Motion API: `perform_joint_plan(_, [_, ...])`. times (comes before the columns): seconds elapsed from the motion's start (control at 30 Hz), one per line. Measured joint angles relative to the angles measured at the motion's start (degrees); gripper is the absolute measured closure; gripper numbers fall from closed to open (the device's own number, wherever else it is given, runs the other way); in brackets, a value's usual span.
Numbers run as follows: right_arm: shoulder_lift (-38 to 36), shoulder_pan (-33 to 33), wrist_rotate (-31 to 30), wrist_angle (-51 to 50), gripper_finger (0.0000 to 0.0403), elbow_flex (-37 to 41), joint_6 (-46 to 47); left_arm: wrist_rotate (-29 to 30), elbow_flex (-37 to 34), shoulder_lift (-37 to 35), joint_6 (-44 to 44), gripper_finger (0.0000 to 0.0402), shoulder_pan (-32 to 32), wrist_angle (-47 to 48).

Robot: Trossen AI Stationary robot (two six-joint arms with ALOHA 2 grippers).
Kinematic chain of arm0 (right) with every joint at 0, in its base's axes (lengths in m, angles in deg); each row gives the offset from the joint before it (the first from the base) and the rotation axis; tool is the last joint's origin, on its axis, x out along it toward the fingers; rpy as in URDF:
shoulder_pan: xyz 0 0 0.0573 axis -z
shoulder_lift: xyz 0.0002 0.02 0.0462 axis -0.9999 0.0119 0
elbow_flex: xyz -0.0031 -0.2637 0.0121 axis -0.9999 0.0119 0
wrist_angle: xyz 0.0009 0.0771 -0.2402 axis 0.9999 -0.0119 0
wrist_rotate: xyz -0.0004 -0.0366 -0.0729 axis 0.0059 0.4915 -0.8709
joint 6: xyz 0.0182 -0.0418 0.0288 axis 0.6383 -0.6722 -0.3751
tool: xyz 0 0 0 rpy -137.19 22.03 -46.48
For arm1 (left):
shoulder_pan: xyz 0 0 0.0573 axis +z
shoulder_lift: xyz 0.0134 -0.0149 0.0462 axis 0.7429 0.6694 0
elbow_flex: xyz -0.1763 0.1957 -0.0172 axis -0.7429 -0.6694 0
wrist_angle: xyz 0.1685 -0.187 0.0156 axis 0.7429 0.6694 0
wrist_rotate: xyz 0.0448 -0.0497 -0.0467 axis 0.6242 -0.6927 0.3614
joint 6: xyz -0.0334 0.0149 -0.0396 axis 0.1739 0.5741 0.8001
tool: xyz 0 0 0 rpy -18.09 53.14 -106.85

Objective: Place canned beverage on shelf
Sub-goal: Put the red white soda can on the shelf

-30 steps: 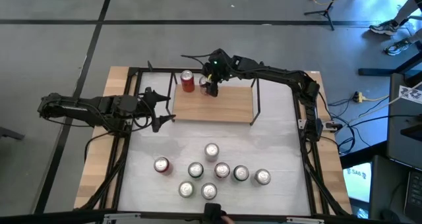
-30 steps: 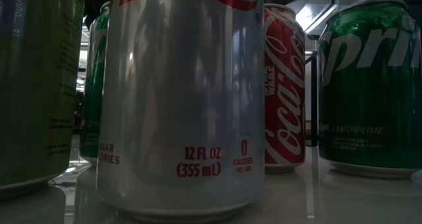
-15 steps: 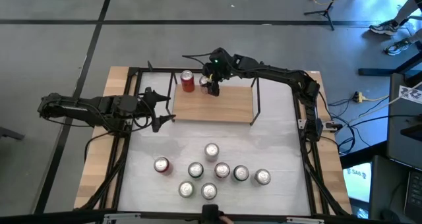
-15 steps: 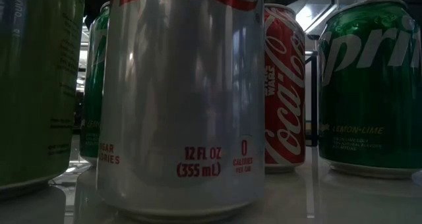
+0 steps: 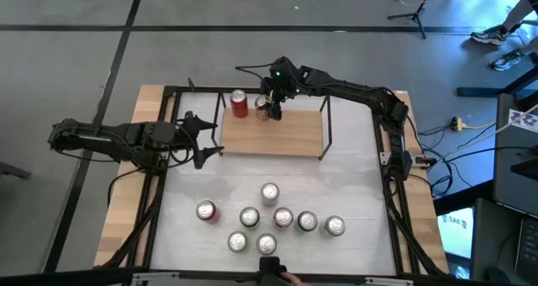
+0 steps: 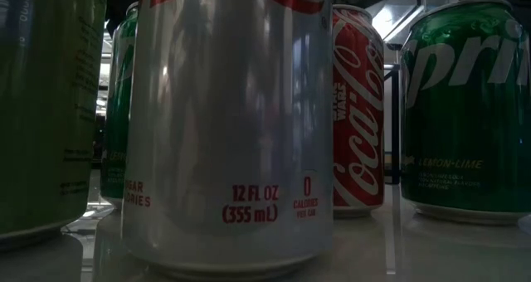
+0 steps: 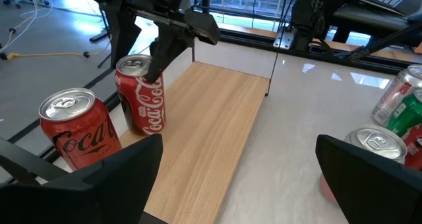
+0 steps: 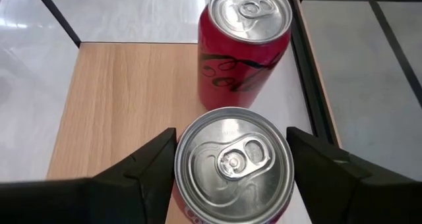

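The shelf (image 5: 282,135) is a light-wood board in a thin black wire frame at the table's far middle. One red can (image 5: 239,103) stands upright on its far left corner, seen as well in the right wrist view (image 8: 245,46). Right beside it is a second red can (image 7: 142,95), with my right gripper (image 5: 269,105) shut on it from above. My left gripper (image 5: 210,137) hovers open left of the shelf, holding nothing; its fingers (image 7: 125,171) show wide apart in the left wrist view. My right gripper pinches the second red can between its two fingers, on opposite sides of the upper wall just under the rim (image 8: 183,159). The fingers slant down from the far right. The can is upright with its base down at the board; whether it rests there I cannot tell.
Several more cans stand in a cluster on the white table near the front edge (image 5: 269,214); the low view is filled by them, a silver can (image 6: 228,124) nearest. The shelf's black wire posts (image 5: 329,130) rise at its right end. The board's right half is bare wood.
My right hand has swung a little toward the far right above the shelf and rolled slightly, staying shut on its can. The can stays beside the other red can. My left arm has kept still.
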Motion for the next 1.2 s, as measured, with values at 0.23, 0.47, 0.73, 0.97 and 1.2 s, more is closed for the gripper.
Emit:
perform_joint_plan(0.23, [0.07,0.31,2.04,0.25,0.015,0.0,-3.93,0.02,0.0,0.0,0.0,0.0013,0.02,0.01])
perform_joint_plan(0.47, [0.17,1.87,5.21,0.78,0.015,0.11,-4.18,0.0,0.0,0.0,0.0,0.0013,0.02,0.01])
perform_joint_plan(0.73, [0.17,3.41,5.63,1.19,0.015,0.11,-4.59,0.02,0.0,0.02,0.0,0.0013,0.02,-0.01])
perform_joint_plan(0.97, [0.17,3.32,8.92,1.21,0.015,0.11,-4.47,0.01,0.0,0.02,0.0,0.0013,0.02,0.01])
perform_joint_plan(1.2, [0.17,3.32,9.45,1.24,0.015,0.11,-4.43,0.02,0.0,0.02,0.0,0.0013,0.02,0.01])
